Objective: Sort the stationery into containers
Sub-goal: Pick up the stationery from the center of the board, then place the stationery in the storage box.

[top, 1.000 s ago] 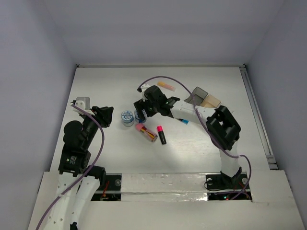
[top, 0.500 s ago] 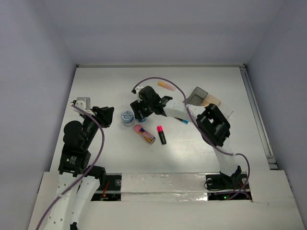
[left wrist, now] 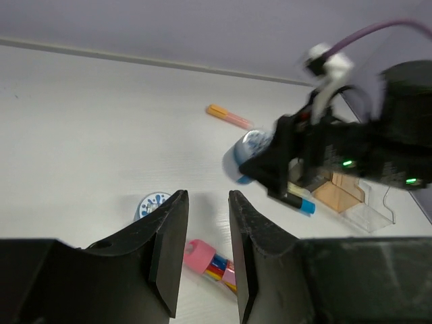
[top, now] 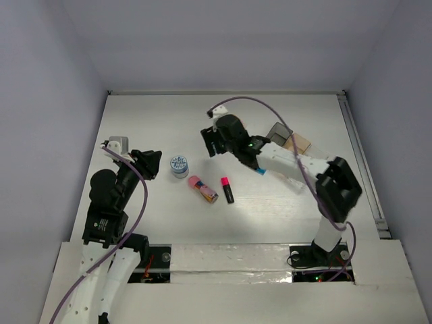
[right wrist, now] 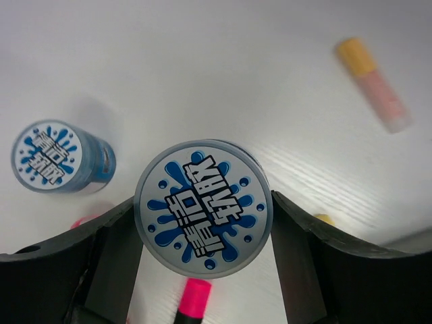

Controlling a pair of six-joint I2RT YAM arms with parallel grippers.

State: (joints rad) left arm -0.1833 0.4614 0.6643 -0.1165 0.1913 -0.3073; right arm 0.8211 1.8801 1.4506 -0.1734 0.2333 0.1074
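My right gripper [top: 214, 143] is shut on a round blue-and-white roll [right wrist: 202, 208] and holds it above the table; the left wrist view shows the roll [left wrist: 246, 152] in the air. A second roll [top: 179, 165] stands on the table to the left. A pink-capped tube of coloured sticks [top: 202, 187] and a pink-capped black marker [top: 227, 190] lie in front of it. A blue-capped marker [top: 260, 170] lies under the right arm. A pale orange marker [right wrist: 374, 84] lies farther back. The containers [top: 295, 143] sit at the right. My left gripper [left wrist: 207, 197] is open and holds nothing.
The dark grey tray [top: 278, 130] and tan tray [left wrist: 337, 192] are joined to a clear one [left wrist: 368, 212]. A purple cable [top: 250, 101] arcs over the right arm. A metal rail [top: 361, 162] runs along the table's right edge.
My right gripper has shut on the roll that stood beside the other one and has lifted it up and to the right. The left arm has not moved.
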